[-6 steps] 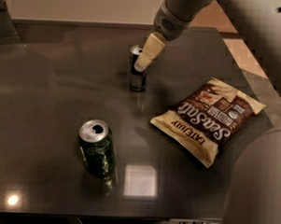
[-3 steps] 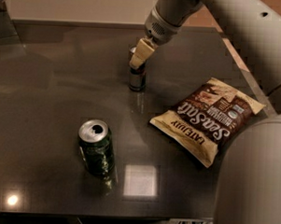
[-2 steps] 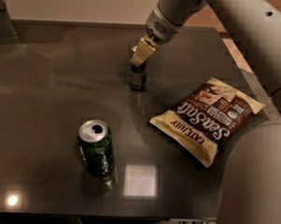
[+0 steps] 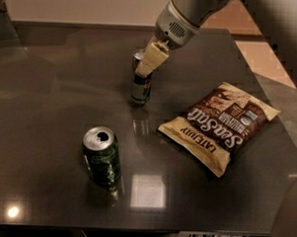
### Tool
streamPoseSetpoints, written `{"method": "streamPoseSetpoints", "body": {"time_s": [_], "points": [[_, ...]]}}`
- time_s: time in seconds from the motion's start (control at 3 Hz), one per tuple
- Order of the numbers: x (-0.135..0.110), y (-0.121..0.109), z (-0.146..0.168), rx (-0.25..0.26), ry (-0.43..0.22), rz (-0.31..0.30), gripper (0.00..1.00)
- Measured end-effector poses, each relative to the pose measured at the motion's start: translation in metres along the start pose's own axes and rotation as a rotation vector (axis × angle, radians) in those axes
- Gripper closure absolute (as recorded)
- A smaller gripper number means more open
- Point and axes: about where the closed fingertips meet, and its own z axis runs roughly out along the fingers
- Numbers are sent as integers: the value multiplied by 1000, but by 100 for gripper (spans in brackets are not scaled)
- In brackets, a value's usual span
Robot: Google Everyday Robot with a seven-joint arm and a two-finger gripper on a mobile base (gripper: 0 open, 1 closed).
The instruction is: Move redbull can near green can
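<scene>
Redbull can [image 4: 141, 88] is held upright over the dark desk [image 4: 51, 86], toward the far middle of the surface. The top of its slim blue and silver body is partly covered by the hand.

Nearest the camera, the green can [image 4: 103, 160] stands upright, its silver top and dark mouth showing. It is at about 7 o'clock from the redbull can and well apart from it, with bare desk between the two. A pale square of reflected light [image 4: 148, 191] lies on the desk at about 4 o'clock from the green can, near it.

Farther back, at 2 o'clock from the green can, a brown and cream chip bag [image 4: 220, 126] lies flat with its printed face up. It is at about 4 o'clock from the redbull can and does not touch it.

Beyond that, the hand [image 4: 145, 66] reaches in from 1 o'clock, at the end of the grey arm [image 4: 180, 23]. Its cream-coloured end lies over the upper right side of the redbull can, at the rim. The hand is clamped on the can.
</scene>
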Motion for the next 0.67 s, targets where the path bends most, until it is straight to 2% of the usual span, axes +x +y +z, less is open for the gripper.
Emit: {"method": "streamPoseSetpoints", "body": {"time_s": [0.33,0.67], "points": [[-3,46,-3,-77,-8,-107,100],[-2,85,-3,-123,-4,-215,100]]}}
